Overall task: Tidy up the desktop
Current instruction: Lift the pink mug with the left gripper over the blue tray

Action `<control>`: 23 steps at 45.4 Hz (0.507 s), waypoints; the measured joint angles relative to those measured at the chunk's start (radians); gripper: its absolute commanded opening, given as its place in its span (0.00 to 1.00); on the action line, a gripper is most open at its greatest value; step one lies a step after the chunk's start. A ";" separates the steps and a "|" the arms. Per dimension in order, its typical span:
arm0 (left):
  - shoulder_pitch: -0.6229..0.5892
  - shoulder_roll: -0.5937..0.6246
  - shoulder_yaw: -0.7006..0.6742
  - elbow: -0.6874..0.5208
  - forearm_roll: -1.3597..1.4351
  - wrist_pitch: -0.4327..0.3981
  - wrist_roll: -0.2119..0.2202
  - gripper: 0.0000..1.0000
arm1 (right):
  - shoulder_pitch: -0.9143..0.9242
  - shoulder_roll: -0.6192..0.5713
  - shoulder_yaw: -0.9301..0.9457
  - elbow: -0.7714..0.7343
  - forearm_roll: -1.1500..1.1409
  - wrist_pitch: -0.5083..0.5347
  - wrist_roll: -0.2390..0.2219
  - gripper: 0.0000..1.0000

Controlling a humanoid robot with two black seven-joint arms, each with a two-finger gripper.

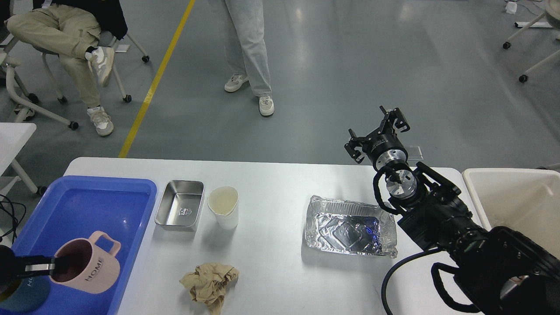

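The white tabletop (271, 183) fills the bottom of the view. The left tool (59, 265) grips the rim of a pink mug (89, 264) over the blue tray (92, 197). The right tool (376, 135) is spread wide, holding nothing, past the far edge, beyond a foil tray (350, 225).

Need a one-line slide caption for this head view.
Left gripper holds pink mug over blue tray; right gripper open past desktop edge, beyond foil container.

White desktop (280, 175), blue tray (26, 205), steel tin (180, 211), paper cup (223, 207), foil tray (350, 225), crumpled paper (210, 282)
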 measured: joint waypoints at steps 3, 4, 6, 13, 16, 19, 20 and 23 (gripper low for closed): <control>0.000 0.019 -0.001 0.000 -0.001 0.000 0.000 0.01 | 0.000 0.000 0.000 0.000 0.000 0.000 0.000 1.00; 0.000 0.024 -0.001 0.000 -0.001 0.000 0.000 0.01 | 0.000 0.000 0.000 0.000 0.000 0.000 0.000 1.00; 0.002 0.031 -0.001 0.000 -0.002 0.000 0.000 0.01 | 0.000 0.000 0.000 0.000 0.000 0.000 0.000 1.00; 0.007 0.046 0.003 0.003 -0.006 0.011 0.000 0.01 | 0.002 0.000 0.000 0.001 0.000 0.000 0.000 1.00; 0.010 0.046 0.005 0.008 -0.008 0.017 0.000 0.01 | 0.002 0.000 0.000 0.001 0.000 0.000 0.000 1.00; 0.015 0.038 0.008 0.018 -0.011 0.027 0.000 0.01 | 0.002 0.000 0.000 0.001 0.000 0.000 0.000 1.00; 0.018 0.033 0.008 0.021 -0.012 0.031 0.000 0.01 | 0.002 0.000 0.000 0.001 0.000 0.000 0.000 1.00; 0.031 0.017 0.010 0.035 -0.012 0.042 0.002 0.01 | 0.002 0.000 0.000 0.001 0.000 0.000 0.000 1.00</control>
